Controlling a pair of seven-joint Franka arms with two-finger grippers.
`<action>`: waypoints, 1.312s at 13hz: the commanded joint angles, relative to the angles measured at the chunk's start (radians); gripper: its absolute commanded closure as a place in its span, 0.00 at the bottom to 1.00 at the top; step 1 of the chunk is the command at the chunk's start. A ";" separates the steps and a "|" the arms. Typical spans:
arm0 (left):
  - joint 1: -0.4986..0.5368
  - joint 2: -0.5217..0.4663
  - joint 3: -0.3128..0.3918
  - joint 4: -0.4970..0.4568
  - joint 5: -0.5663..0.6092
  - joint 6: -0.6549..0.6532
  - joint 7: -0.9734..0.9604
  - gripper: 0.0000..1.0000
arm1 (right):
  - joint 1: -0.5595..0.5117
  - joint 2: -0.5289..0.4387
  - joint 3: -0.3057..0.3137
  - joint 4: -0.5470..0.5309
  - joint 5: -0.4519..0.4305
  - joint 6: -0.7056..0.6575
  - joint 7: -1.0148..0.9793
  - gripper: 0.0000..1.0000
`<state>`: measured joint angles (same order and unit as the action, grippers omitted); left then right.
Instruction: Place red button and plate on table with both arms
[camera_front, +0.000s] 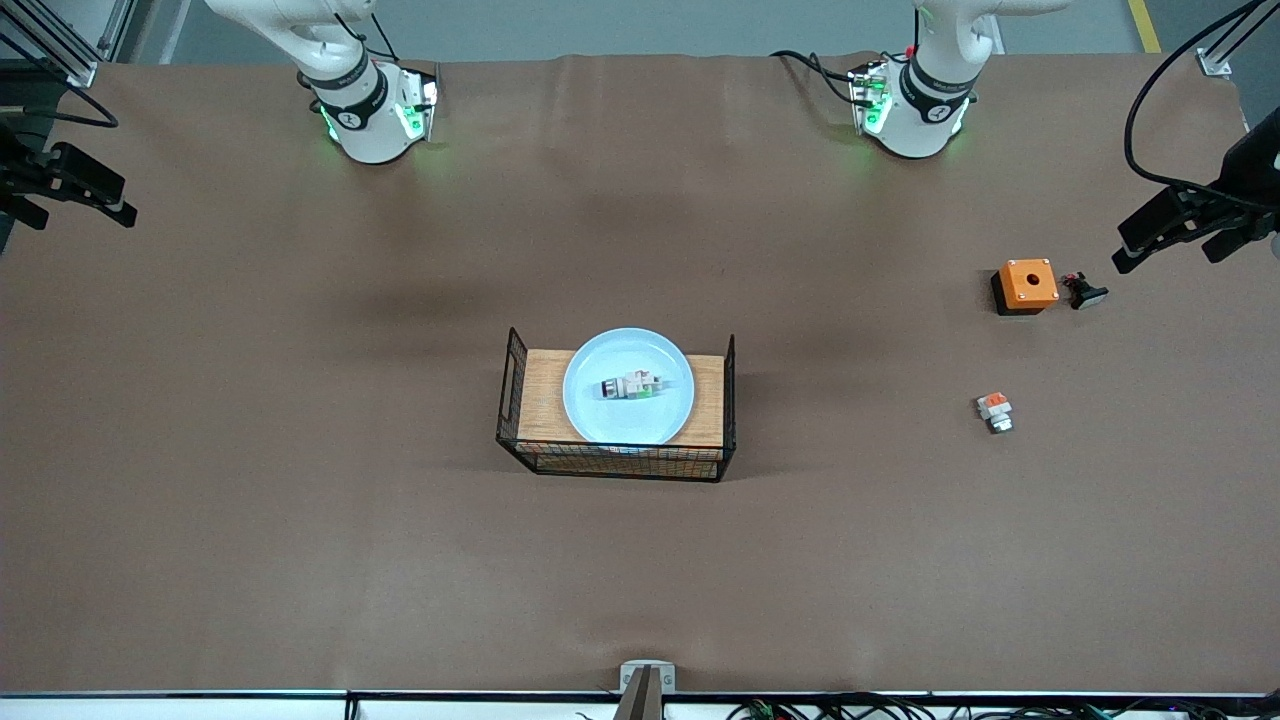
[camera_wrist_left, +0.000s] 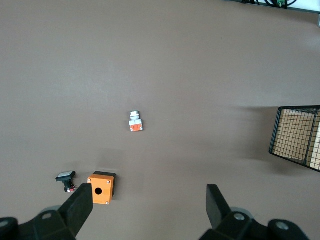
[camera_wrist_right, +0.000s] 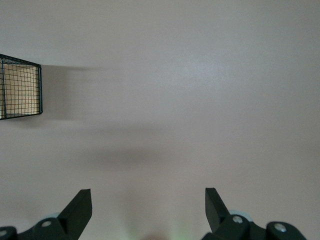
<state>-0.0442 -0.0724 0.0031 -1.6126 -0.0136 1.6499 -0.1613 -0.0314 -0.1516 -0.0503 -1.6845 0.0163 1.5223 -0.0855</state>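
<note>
The pale-blue plate rests on the wood bottom of a black wire basket at the middle of the brown table. The red button, a small whitish part with a dark round end and a green patch, lies on its side in the plate. My left gripper hangs open high over the left arm's end of the table, holding nothing. My right gripper hangs open over the right arm's end, also holding nothing. Both are well apart from the basket.
An orange box with a hole and a small black part sit below the left gripper. A similar small part with an orange patch lies nearer the front camera. Each wrist view shows one end of the basket.
</note>
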 joint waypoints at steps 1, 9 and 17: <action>0.009 0.006 -0.002 0.014 -0.009 -0.012 0.025 0.00 | -0.004 -0.017 0.004 -0.006 0.001 -0.007 0.007 0.00; 0.021 0.008 0.012 0.017 -0.049 -0.056 0.009 0.00 | -0.004 -0.017 0.004 -0.007 0.001 -0.016 0.007 0.00; -0.031 0.043 -0.128 0.028 -0.104 -0.110 -0.381 0.00 | -0.005 -0.016 0.004 -0.006 0.001 -0.016 0.007 0.00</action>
<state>-0.0616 -0.0553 -0.0694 -1.6125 -0.1005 1.5545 -0.4102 -0.0314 -0.1516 -0.0498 -1.6846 0.0163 1.5124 -0.0855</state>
